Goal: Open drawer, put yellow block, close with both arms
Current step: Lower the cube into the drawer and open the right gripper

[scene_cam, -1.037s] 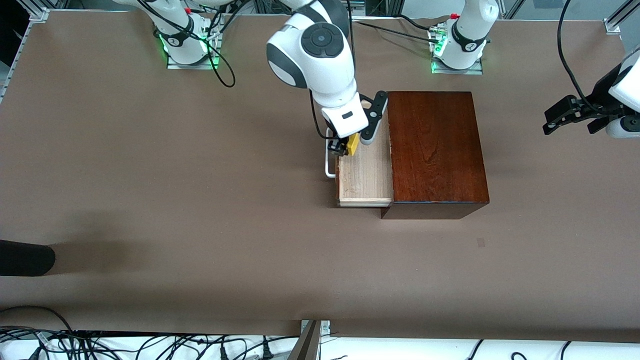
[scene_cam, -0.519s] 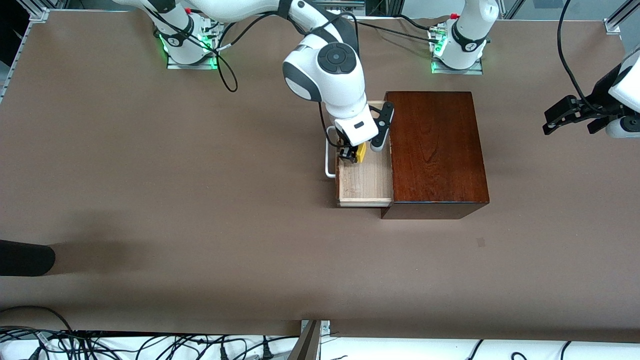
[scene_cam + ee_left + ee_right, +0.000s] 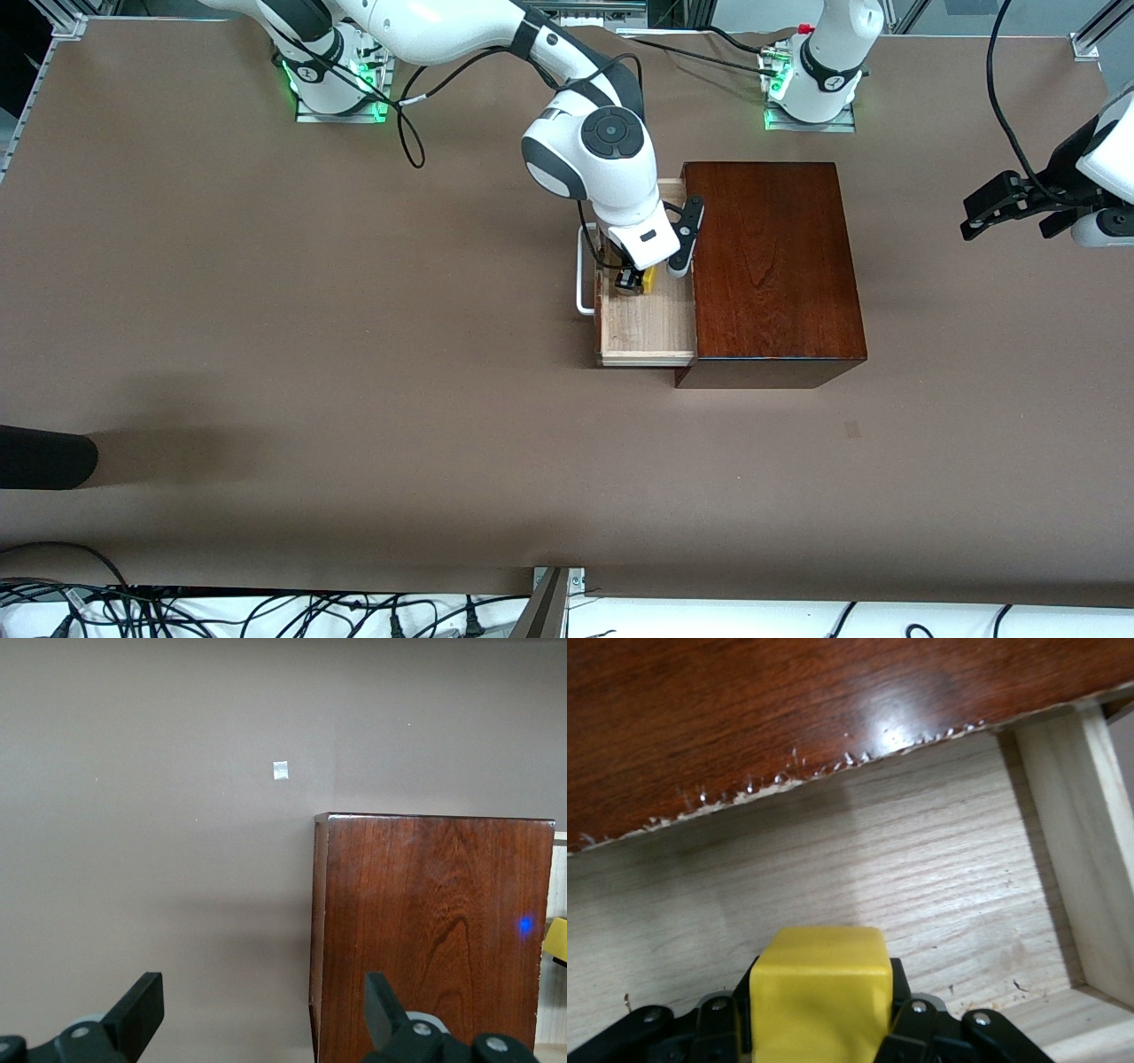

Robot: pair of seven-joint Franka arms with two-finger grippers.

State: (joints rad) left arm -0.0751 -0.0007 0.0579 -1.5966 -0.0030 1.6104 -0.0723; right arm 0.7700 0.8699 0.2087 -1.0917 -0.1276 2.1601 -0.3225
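Right gripper (image 3: pixel 636 282) fingers clamp the block (image 3: pixel 648 280), light, rigid, held by flat sides, over the drawer (image 3: pixel 647 323); left gripper (image 3: pixel 1010 206) waits, fingers spread, toward three o'clock over the worktop (image 3: pixel 354 354).

Drawer (image 3: pixel 647 328) pulled out of the wooden box (image 3: pixel 771 266), open from above; right gripper (image 3: pixel 640 282) with yellow block (image 3: pixel 649 280) fills the part farther from the camera, the nearer part bare. White handle (image 3: pixel 582 275) sticks out toward the right arm's end. Left gripper (image 3: pixel 1010 206) hangs off the box's other end, fingers spread, bare table (image 3: pixel 354 354) around
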